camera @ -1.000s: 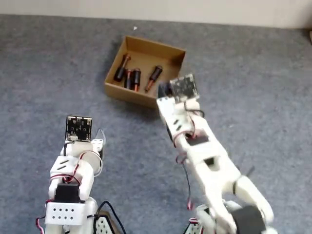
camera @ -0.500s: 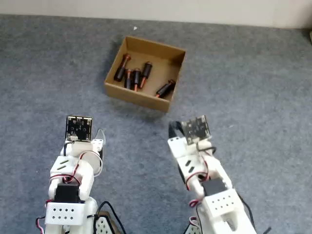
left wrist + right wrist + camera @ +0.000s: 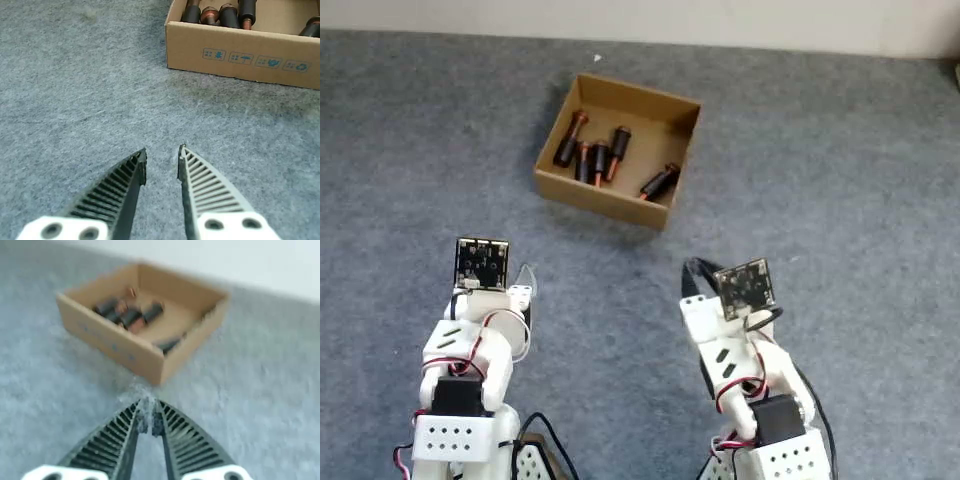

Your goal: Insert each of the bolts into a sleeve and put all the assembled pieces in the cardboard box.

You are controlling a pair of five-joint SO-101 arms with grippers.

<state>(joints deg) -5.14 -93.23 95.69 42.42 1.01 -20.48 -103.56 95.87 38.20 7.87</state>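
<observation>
- The left arm [image 3: 470, 345] sits folded at the near edge of the grey counter [image 3: 840, 200], at about 7 o'clock in the high view.
- The left gripper [image 3: 161, 159] hangs low over the bare counter. Its two ribbed fingers [image 3: 122, 182] are a narrow gap apart and hold nothing.
- The right arm [image 3: 745, 345] sits at about 5 o'clock, beside the left arm and well apart from it.
- The right gripper [image 3: 150, 415] is also low over the counter. The blurred wrist view makes it hard to be sure, but its tips look all but closed, with only a thin slit between them, and nothing is held.
- The cardboard box [image 3: 600, 195] stands on the counter beyond both arms. It lies at about 1 o'clock from the left arm and 11 o'clock from the right arm, and it touches neither gripper.
- In the left wrist view the box's [image 3: 240, 55] printed front wall faces the left gripper, and dark piece ends [image 3: 220, 12] show above its rim.
- In the right wrist view a box [image 3: 115, 347] corner points toward the right gripper.
- Four assembled pieces [image 3: 600, 160], dark sleeves with copper-coloured bolt ends, lie close together in the box's 9 o'clock half.
- A fifth piece [image 3: 660, 182] lies alone at about 4 o'clock from the cluster, near the box's near right-hand corner.
</observation>
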